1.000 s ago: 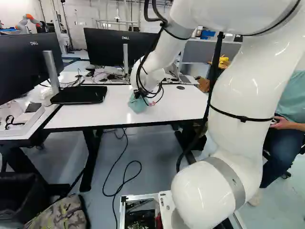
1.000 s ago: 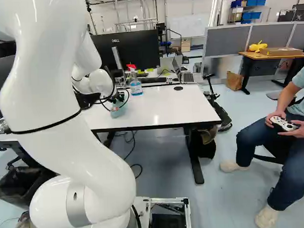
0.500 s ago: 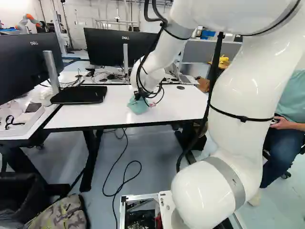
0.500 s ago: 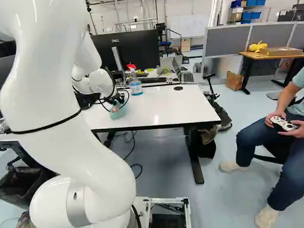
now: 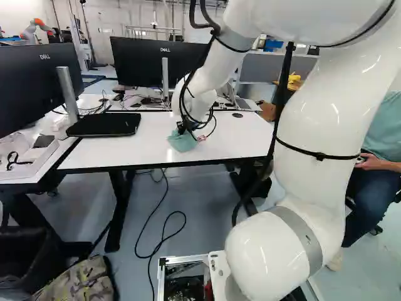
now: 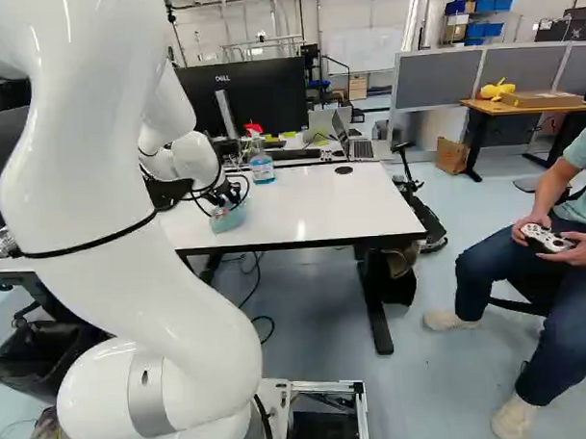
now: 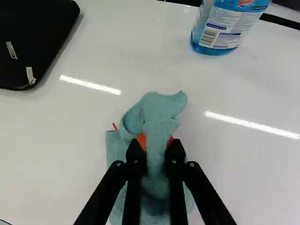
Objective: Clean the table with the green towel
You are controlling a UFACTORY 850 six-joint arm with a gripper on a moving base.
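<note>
One arm (image 5: 313, 157) bore down on the bench (image 5: 135, 153) with a towel (image 5: 182, 141) in its grip

Largest of all, the arm reached out over the bench and bent down at the wrist, a posture that probably let it press on the top and sweep along it. The bench's white top lay well exposed around the work, which gave the wipe room. Next in size, a black slab (image 5: 103, 124) and a bottle (image 6: 261, 168) sat apart from the cloth; the bottle stood upright beyond it, likely cleaner kept within reach, though a long stroke that way might have knocked it.

The green towel lay under and around the fingers (image 7: 176, 157), near the middle of the bench's width, its lower folds spread and seemingly against the surface. A bunched ridge rose between the orange pads (image 7: 141, 140). The fingers had closed on that ridge from both sides, parted only by the cloth's thickness; gathering it so presumably left the loose part to do the wiping.

Compared with a second earlier, the wrist sat slightly lower and nearer the bench's front edge, and the towel had gone with it, looking a little flatter. Bench, slab and bottle had kept their places, and the base had not moved.
</note>
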